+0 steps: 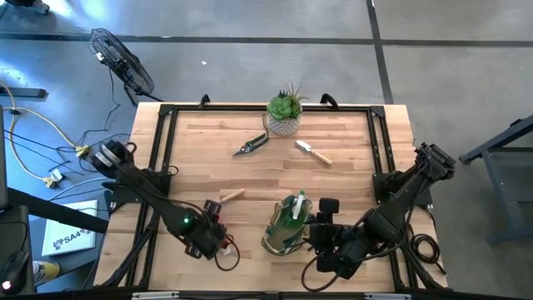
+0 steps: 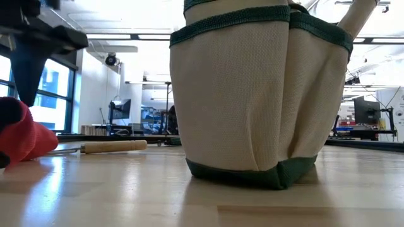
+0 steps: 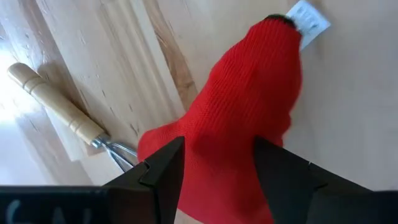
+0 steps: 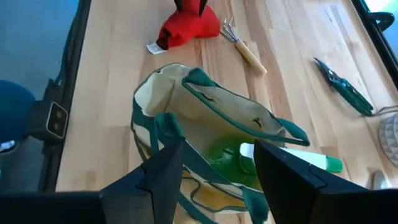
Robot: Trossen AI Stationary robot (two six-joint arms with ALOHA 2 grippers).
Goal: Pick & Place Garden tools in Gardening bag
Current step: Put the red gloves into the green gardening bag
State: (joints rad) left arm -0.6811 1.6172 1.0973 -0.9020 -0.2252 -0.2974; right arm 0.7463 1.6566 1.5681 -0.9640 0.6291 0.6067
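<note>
A red knit piece with a white tag lies on the table at the near left; it also shows in the low view. My left gripper points down over it, open, one finger on either side. I cannot tell whether the fingers touch it. A wooden-handled rake lies beside it. The olive and tan gardening bag stands upright on its base at the near middle, with a green-and-white piece inside. My right gripper is open and empty, above the bag's right side.
Dark pruning shears and a wooden-handled trowel lie toward the far middle. A green spiky plant in a white pot stands at the far edge. A black frame runs along the table's sides.
</note>
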